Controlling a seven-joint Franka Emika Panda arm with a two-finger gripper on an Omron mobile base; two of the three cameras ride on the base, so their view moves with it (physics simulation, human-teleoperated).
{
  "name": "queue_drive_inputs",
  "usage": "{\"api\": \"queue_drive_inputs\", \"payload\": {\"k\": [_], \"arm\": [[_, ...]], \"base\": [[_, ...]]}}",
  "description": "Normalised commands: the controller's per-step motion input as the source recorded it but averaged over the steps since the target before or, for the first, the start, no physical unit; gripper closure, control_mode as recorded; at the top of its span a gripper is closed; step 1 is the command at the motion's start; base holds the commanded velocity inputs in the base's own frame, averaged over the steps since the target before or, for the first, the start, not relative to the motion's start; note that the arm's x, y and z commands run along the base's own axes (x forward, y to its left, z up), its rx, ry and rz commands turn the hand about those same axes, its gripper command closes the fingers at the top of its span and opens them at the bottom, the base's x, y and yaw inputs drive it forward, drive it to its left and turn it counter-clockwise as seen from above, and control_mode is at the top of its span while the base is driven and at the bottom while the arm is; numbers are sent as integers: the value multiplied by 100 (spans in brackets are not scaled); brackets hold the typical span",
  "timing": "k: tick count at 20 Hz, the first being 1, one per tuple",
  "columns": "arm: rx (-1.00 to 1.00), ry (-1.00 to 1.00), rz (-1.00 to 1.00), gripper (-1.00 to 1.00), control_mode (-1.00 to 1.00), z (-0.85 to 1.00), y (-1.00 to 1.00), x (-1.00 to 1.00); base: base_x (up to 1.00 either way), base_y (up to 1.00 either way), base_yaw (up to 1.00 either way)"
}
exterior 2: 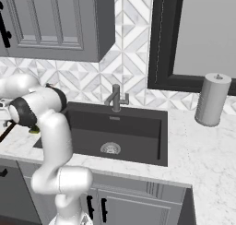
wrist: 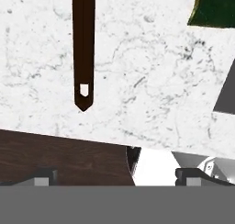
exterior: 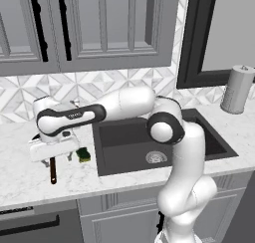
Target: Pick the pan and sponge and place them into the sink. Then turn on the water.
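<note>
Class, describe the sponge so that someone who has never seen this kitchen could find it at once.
Start at the dark sink set in the marble counter. Just off its left rim, on the counter, lies the sponge: a small yellow-green block with a dark green top. The long thin brown pan handle lies further left; the sponge is short, blocky and green.

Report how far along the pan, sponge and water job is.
Done: nothing yet. The sink holds neither item, and no stream falls from the faucet. In hand: the gripper, jaws open and holding nothing, hangs above the pan's handle on the counter, beside the sponge. Left: grasp the pan, move it and the sponge into the sink, then turn on the water.
</note>
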Motion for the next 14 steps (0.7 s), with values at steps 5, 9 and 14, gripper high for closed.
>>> {"api": "queue_drive_inputs", "payload": {"k": [5, 9, 14], "arm": [[0, -5, 0, -100, -100, -28, 14, 16], [0, -1, 0, -100, -100, -24, 22, 34], [0, 0, 0, -100, -100, -27, 5, 31]], "base": [[0, 0, 0], [0, 0, 0], [0, 0, 0]]}}
